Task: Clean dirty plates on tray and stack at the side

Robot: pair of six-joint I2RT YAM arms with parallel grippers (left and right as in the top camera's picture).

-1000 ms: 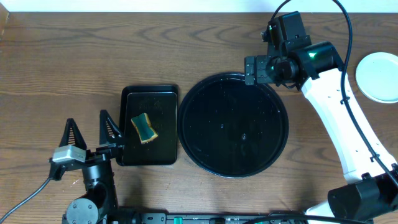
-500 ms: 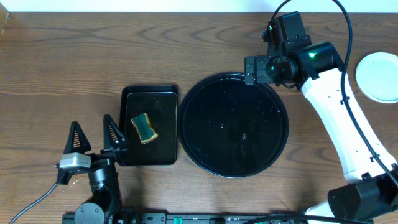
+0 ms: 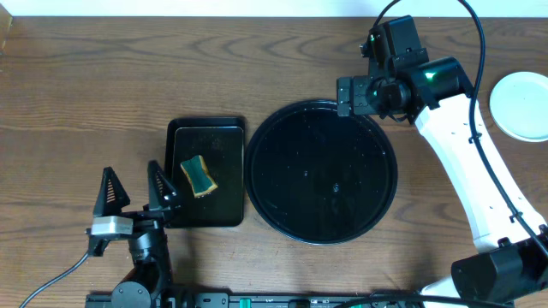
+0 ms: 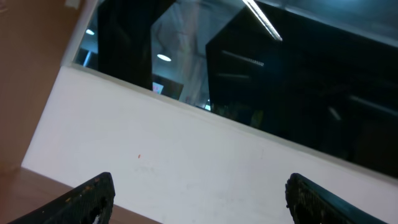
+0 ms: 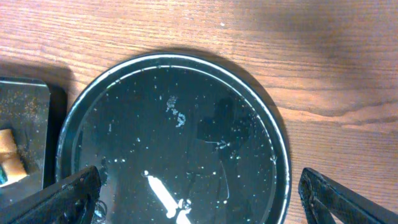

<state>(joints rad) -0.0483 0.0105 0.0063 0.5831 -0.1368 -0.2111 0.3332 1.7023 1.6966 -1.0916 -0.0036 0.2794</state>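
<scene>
The round glossy black tray (image 3: 321,229) lies mid-table, its floor bare but for water droplets and glare; the right wrist view looks straight down on its rim (image 5: 278,146). A pale round plate (image 3: 520,104) rests on the wood at the far right edge, cut off by the frame, with no smears showing. My right gripper (image 5: 199,177) hovers open over the tray's far side, holding nothing. My left gripper (image 3: 130,169) stands open and empty near the front left, beside the rectangular tray. In its own wrist view, the left gripper (image 4: 200,185) points up at a white wall.
A small rectangular black tray (image 3: 221,144) sits left of the round tray, with a yellow-and-green sponge (image 3: 198,175) in it. The tray's corner (image 5: 25,118) and the sponge (image 5: 6,157) show in the right wrist view. Bare wood tabletop (image 3: 103,85) surrounds both trays.
My left arm has shifted right and a little toward the front edge, its jaws staying wide. The right arm, both trays, sponge and plate have not moved.
</scene>
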